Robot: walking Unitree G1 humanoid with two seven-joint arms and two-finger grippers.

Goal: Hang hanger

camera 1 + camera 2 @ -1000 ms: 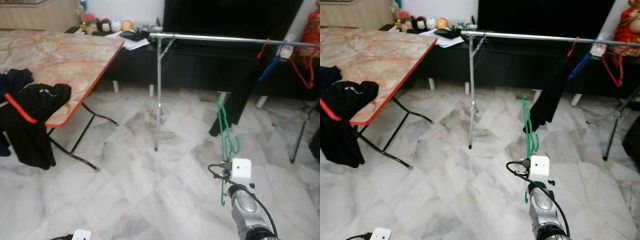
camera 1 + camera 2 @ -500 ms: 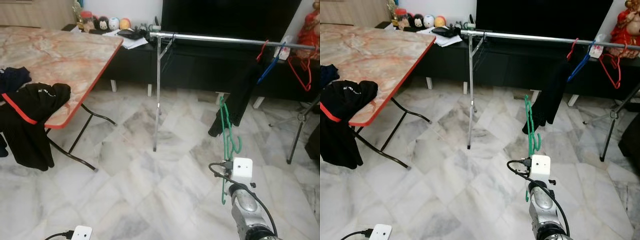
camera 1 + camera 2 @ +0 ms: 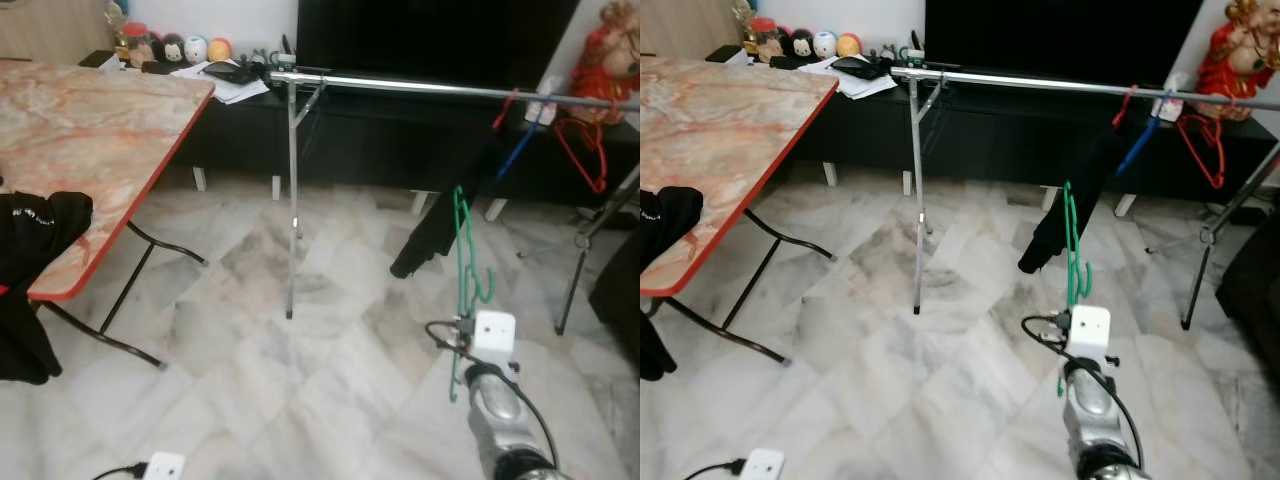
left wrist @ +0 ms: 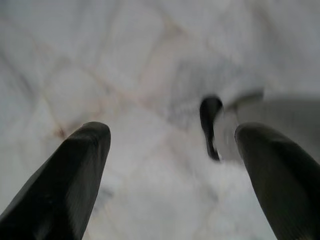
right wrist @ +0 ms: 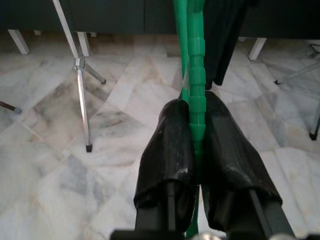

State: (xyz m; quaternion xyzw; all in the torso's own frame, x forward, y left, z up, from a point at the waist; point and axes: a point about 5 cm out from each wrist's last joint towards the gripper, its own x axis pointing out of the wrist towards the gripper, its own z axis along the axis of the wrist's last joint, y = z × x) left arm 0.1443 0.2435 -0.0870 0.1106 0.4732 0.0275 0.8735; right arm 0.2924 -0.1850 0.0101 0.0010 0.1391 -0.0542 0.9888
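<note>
Green hanger (image 5: 196,70) stays clamped between my right gripper (image 5: 198,150) fingers, held upright below the silver rail (image 3: 420,88). View has shifted: the rack sits nearer, table further left. Approach proceeds; hanging not yet done. Left gripper (image 4: 172,165) hangs spread open, idle.

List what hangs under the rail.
Under the rail: a dark garment and red and blue hangers, all near its right end. The garment's top is hard to make out against the dark cabinet.
</note>
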